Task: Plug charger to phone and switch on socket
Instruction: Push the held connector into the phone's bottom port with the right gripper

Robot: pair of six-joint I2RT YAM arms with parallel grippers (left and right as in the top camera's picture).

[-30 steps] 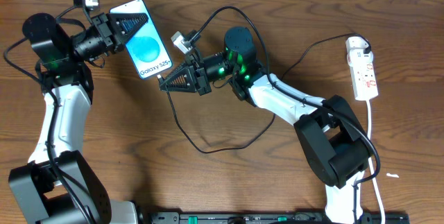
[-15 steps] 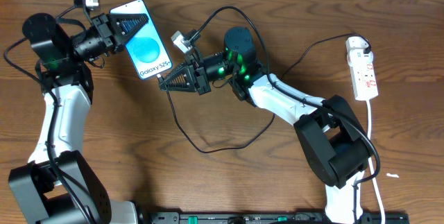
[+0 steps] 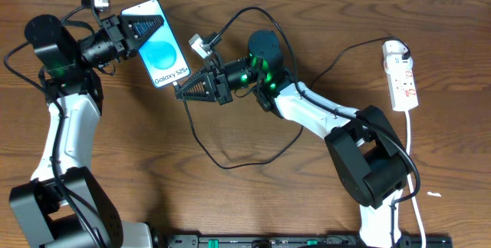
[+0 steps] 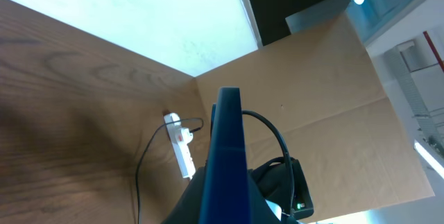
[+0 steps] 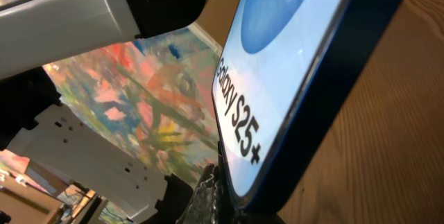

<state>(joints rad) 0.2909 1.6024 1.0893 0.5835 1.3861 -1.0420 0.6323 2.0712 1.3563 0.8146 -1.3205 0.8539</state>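
Observation:
The phone (image 3: 163, 51), its blue screen lit, is held tilted above the table by my left gripper (image 3: 153, 22), which is shut on its upper end. In the left wrist view the phone (image 4: 227, 148) shows edge-on between the fingers (image 4: 198, 207). My right gripper (image 3: 182, 90) is shut on the plug end of the charger (image 3: 201, 142) and presses it against the phone's lower edge. In the right wrist view the phone (image 5: 284, 71) takes up much of the frame's right half and the plug tip is hidden. The socket (image 3: 402, 76) lies at the far right with a black plug in its top end.
The black cable (image 3: 253, 11) loops over the table middle (image 3: 253, 160) and arcs behind the right arm toward the strip. A white cord (image 3: 413, 163) runs from the strip down to the front edge. The socket (image 4: 182, 148) also shows in the left wrist view.

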